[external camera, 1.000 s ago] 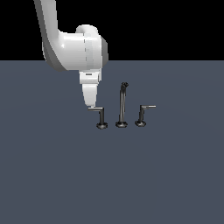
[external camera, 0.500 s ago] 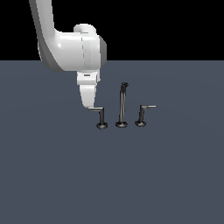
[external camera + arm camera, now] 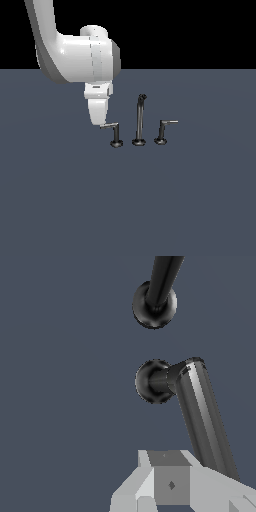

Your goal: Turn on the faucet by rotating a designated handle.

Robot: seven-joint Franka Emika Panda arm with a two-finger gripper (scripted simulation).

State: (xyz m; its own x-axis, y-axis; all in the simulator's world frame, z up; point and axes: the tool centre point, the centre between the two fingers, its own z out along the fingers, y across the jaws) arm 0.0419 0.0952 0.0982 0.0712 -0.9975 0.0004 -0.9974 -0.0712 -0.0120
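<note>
The white arm reaches down from the exterior view's upper left, its hand [image 3: 101,124] at the lever tip of the handle [image 3: 115,134], leftmost faucet [image 3: 138,121] piece on the bench [image 3: 200,200]; finger spacing cannot be told.

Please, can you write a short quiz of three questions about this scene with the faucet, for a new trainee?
1. True or false: the gripper is at the free end of the lever of the handle on the exterior view's left.
2. Which faucet piece is tallest? A) the left handle B) the spout post C) the right handle
3. Fill in: in the wrist view, the handle's lever runs from its round base toward the ____.

Key
1. True; the pictures do not settle whether it touches.
2. B
3. fingers
</note>
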